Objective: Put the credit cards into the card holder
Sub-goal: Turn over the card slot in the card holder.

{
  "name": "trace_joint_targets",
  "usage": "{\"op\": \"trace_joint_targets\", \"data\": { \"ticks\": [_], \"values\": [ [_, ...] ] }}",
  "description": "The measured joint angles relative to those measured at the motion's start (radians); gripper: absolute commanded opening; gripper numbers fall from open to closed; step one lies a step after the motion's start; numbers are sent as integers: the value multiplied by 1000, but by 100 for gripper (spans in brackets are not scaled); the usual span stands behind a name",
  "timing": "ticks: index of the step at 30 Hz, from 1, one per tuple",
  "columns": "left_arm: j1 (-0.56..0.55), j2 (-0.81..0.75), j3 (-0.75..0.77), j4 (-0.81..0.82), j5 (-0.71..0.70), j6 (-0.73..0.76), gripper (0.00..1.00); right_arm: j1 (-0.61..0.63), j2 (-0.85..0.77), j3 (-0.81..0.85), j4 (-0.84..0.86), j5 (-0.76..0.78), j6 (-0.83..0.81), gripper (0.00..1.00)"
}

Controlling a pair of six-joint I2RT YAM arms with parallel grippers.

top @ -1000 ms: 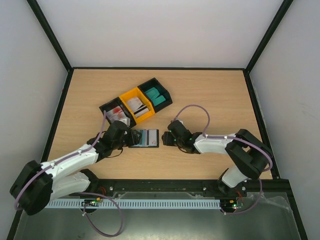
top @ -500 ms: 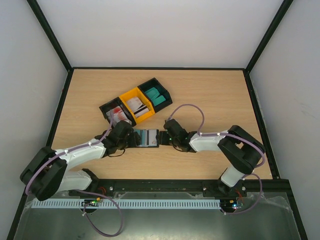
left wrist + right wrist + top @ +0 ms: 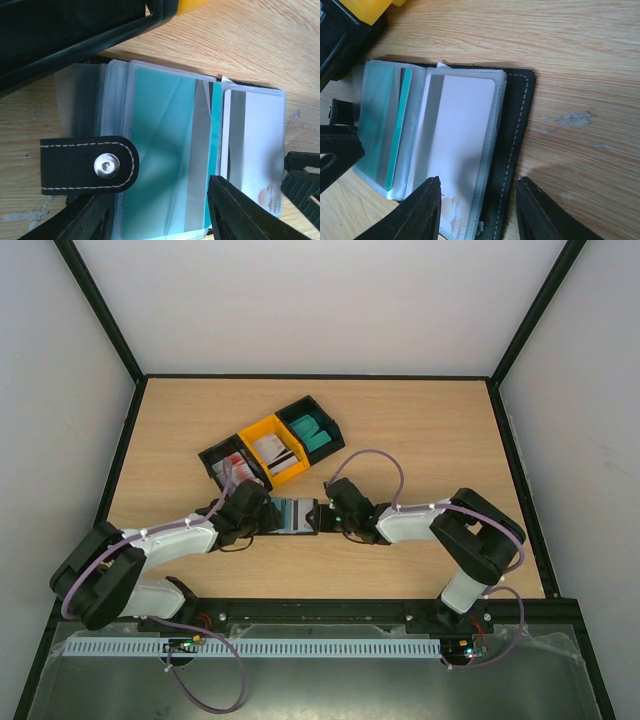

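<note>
The left arm [image 3: 170,537] and right arm [image 3: 410,525] look alike, with glossy white shells between chunky black joints. A thin lilac cable [image 3: 375,451] loops along each. The left gripper [image 3: 157,200] and right gripper [image 3: 477,182] have matte black, blunt jaws.

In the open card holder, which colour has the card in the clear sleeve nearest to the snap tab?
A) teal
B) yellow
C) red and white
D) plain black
A: in the left wrist view, the teal card fills the sleeve beside the snap tab of the card holder, while a white card sits in the sleeve farther from the tab.
</note>
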Motion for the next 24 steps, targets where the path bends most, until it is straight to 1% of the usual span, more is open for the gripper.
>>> {"op": "trace_joint_targets", "data": {
  "ticks": [2, 7, 13, 24],
  "values": [
    [0, 1, 0, 9, 9, -4, 50, 0, 5, 0, 12, -19, 1, 39],
    [0, -3, 0, 28, 39, -16, 50, 2, 14, 0, 30, -60, 7, 38],
    [0, -42, 0, 100, 111, -10, 52, 3, 19, 0, 39, -90, 20, 38],
    [0, -18, 0, 229, 266, 17, 58, 6, 21, -5, 52, -88, 38, 38]
  ]
}}
